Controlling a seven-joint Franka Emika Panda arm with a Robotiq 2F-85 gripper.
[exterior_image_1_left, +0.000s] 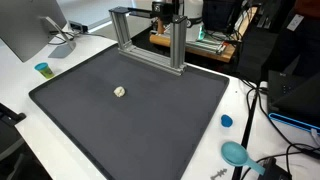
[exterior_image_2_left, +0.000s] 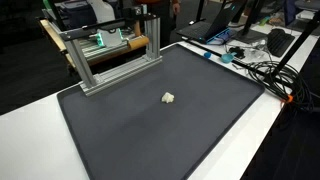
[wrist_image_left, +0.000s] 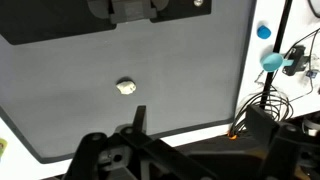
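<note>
White lump (exterior_image_1_left: 119, 91) sits on the mat (exterior_image_1_left: 160, 115); only the wrist view shows the wide-spread fingers (wrist_image_left: 138, 118).

a lab bench, by the look of it: a white table (exterior_image_1_left: 18, 82) with a dark mat (exterior_image_1_left: 130, 115), an aluminium frame (exterior_image_1_left: 180, 45) at top centre, a monitor (exterior_image_1_left: 28, 28) at upper left, tangled cables (exterior_image_1_left: 266, 105) at right, and electronic gear (exterior_image_2_left: 105, 40) along the back.
</note>
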